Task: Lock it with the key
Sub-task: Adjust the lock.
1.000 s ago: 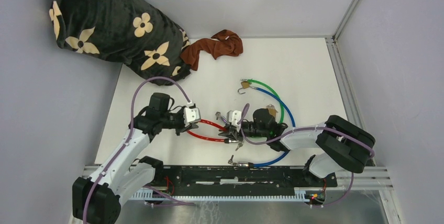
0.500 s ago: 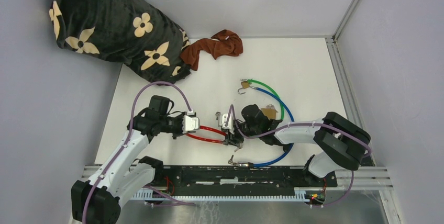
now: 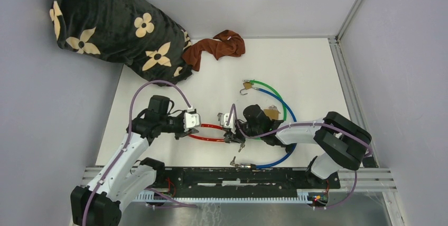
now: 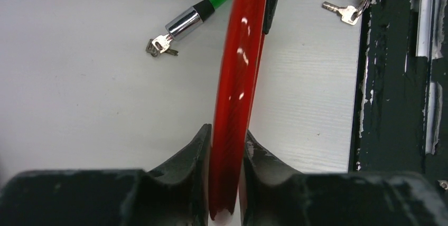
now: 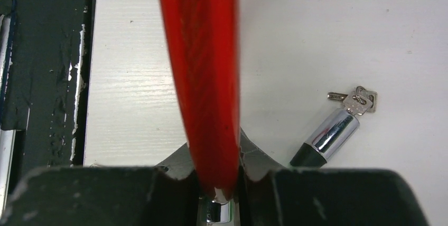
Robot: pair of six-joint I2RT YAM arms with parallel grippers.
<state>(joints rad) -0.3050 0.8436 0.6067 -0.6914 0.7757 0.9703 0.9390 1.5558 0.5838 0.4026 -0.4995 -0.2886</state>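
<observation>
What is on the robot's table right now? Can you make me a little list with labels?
Left gripper: clamped on the red cable lock
Right gripper: clamped on the same red cable lock
Other locks: green cable, blue cable
Keys: key bunch at a chrome lock end, lying on the table
Back of table: brown cloth, flowered black blanket

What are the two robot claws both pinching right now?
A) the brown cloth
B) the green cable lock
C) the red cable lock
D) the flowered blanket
C: each wrist view shows it, the left gripper and the right gripper both have their fingers pressed against either side of the red cable lock.
</observation>
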